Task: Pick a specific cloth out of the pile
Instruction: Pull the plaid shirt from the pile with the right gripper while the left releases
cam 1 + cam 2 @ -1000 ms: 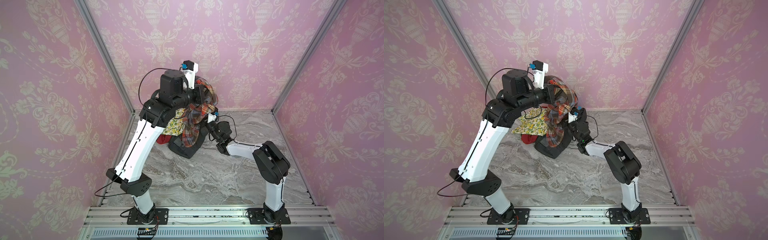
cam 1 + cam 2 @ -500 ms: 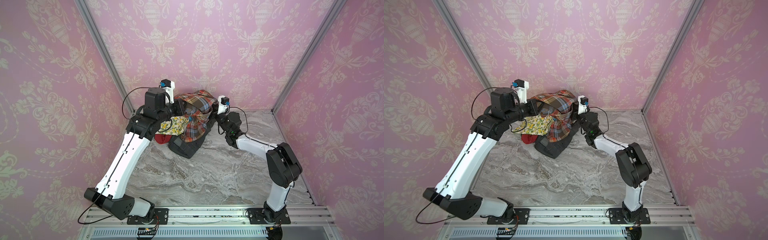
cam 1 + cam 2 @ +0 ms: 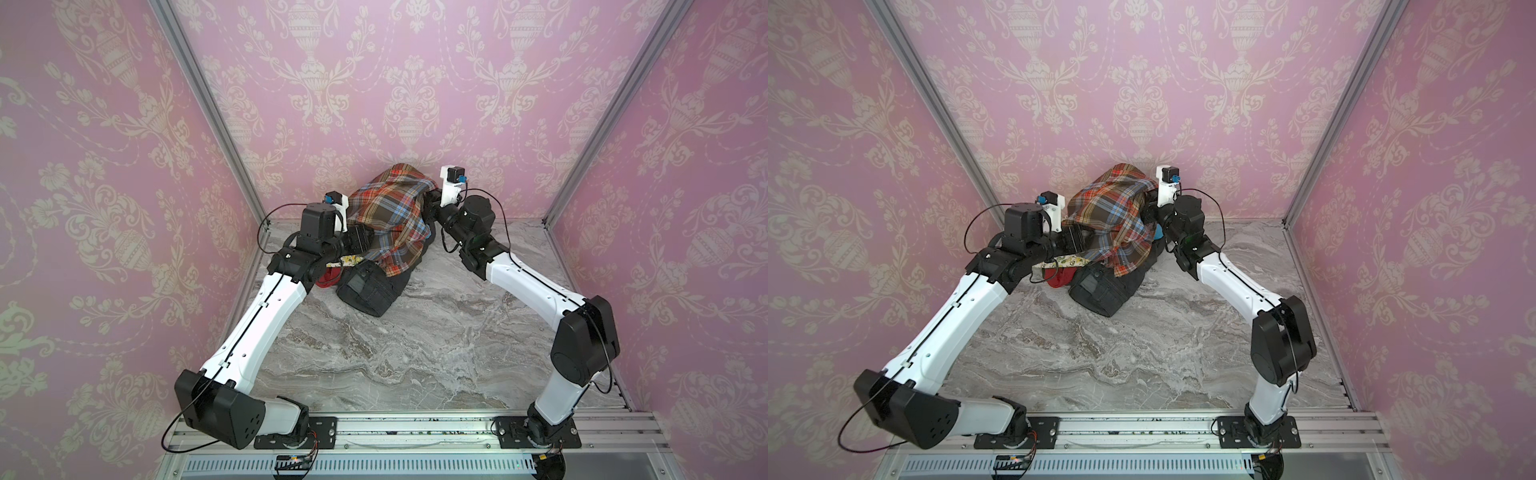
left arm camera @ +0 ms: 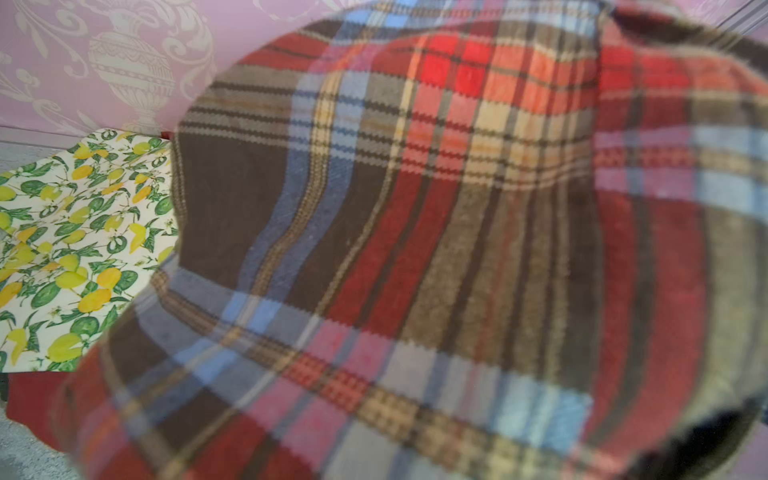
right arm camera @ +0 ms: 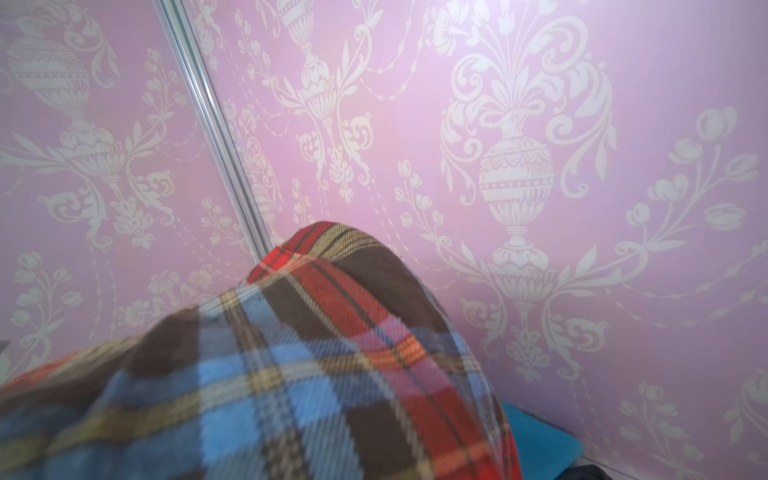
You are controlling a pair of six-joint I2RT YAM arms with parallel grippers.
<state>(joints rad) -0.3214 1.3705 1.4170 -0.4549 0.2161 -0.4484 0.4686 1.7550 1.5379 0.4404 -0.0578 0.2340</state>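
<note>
The cloth [image 3: 386, 216] [image 3: 1108, 216], brown plaid with red, blue and white checks, billows over the pile [image 3: 370, 286] at the back wall. Its high end gathers at my right gripper [image 3: 432, 203], which is shut on that edge, its jaws covered by fabric. My left gripper [image 3: 359, 243] sits low under the cloth's left side, fingers hidden, so its state does not show. Plaid fills the left wrist view [image 4: 415, 249] and the lower part of the right wrist view [image 5: 291, 374].
The pile holds a black garment [image 3: 1100, 291], a dark red one [image 3: 1061, 276], a lemon-print cloth [image 4: 75, 249] and a bright blue cloth [image 5: 536, 436]. Pink walls meet at metal corner posts [image 3: 208, 104]. Grey marble floor [image 3: 395, 357] lies in front.
My left arm has dropped from high above the pile to low beside it. My right gripper has risen to the cloth's right edge and shut. The cloth is now spread between the two.
</note>
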